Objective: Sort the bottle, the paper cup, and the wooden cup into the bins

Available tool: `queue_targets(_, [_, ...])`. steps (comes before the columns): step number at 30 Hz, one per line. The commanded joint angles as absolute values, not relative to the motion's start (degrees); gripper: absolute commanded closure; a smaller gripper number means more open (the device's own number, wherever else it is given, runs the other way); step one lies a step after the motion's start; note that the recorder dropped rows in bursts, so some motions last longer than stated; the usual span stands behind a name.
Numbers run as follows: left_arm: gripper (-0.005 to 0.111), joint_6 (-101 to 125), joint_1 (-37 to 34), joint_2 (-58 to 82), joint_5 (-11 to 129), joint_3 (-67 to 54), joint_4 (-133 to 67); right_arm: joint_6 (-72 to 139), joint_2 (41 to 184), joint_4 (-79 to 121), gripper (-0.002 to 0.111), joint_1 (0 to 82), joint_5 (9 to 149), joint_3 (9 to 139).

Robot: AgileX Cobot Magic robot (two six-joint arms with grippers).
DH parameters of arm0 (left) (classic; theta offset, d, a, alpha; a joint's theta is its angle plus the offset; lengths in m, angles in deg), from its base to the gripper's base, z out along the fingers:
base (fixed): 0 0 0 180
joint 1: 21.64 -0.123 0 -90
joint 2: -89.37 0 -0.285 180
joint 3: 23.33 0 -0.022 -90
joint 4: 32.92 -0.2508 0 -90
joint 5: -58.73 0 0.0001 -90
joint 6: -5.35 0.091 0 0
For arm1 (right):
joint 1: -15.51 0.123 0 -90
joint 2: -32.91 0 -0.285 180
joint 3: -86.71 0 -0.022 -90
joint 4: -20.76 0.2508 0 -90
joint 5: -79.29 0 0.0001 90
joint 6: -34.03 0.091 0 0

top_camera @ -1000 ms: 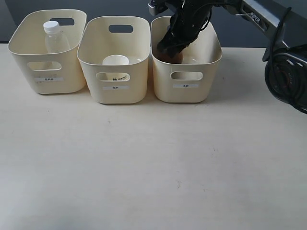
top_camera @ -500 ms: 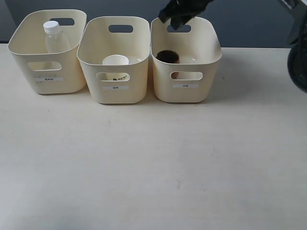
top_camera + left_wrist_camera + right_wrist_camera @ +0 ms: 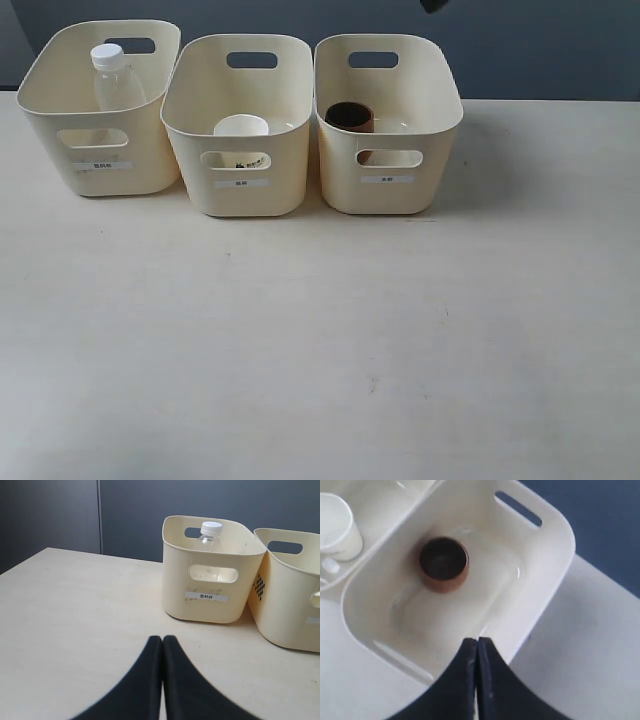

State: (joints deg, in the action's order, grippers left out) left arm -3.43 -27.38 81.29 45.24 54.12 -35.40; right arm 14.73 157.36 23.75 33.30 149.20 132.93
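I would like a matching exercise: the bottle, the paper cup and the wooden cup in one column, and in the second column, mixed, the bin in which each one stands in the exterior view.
Things:
1. bottle
2. paper cup
3. wooden cup

Places:
A. right bin
B. left bin
C. middle bin

Pairs: 1-B, 2-C, 3-A

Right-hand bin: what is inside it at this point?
The right bin holds only the wooden cup, standing upright with its mouth up near one end; the right wrist view shows the rest of the floor bare. The cup's base, and whatever lies under it, is hidden.
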Motion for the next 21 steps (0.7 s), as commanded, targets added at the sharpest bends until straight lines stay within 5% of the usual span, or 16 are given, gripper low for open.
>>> queue_targets(1, [0.107,-3.52,-27.18,81.58,45.49,53.89,-35.55,14.19,148.79,24.31,0.109,30.11,149.25,120.92])
queue_targets(21, [0.107,-3.52,-27.18,81.58,45.49,53.89,-35.55,12.97,101.69,25.07,0.109,27.98,129.5,71.74])
